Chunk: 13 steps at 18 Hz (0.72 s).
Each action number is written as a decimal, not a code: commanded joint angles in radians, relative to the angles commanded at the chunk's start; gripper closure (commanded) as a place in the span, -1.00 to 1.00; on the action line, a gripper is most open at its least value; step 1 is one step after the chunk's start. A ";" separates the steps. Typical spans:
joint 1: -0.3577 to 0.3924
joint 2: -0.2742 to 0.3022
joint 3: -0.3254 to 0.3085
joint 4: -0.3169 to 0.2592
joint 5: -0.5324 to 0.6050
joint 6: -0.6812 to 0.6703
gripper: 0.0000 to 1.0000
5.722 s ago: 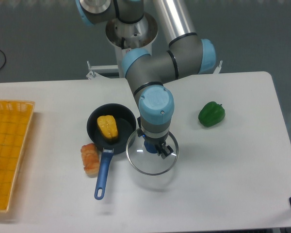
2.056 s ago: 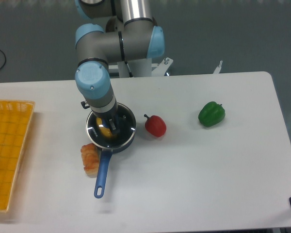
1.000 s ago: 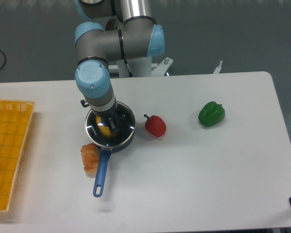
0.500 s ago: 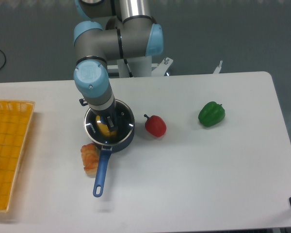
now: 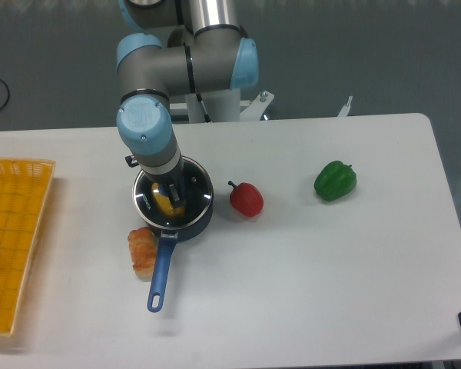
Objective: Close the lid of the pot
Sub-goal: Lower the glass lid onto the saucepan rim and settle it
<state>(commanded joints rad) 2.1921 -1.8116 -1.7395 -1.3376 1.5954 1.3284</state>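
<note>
Lid (image 5: 186,201) sitting over the pot (image 5: 174,206), left of centre on the table (image 5: 330,254), yellow food visible through the glass. End effector (image 5: 171,192) right at the knob; pinching or spread, cannot tell. Looks like the seating step: next, release and lift straight up, toward 12 o'clock.

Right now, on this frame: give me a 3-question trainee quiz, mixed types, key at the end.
1. True or false: the pot lid lies flat on the table beside the pot.
2. Multiple choice: which item lies nearest the pot's right side? A) green pepper B) red pepper C) yellow basket
3. Fill in: the bread piece lies just left of the pot's blue ______.

Key
1. False: the lid sits over the pot, with yellow food visible through the glass and the tool at its centre.
2. B
3. handle
</note>
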 joint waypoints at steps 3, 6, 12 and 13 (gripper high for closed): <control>0.000 0.000 0.002 0.003 0.000 -0.002 -0.20; -0.002 -0.002 0.003 0.008 0.000 -0.002 -0.20; -0.002 -0.003 0.002 0.006 0.006 -0.002 -0.20; -0.003 -0.005 0.003 0.006 0.006 -0.003 -0.20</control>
<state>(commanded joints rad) 2.1890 -1.8162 -1.7365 -1.3315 1.6015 1.3254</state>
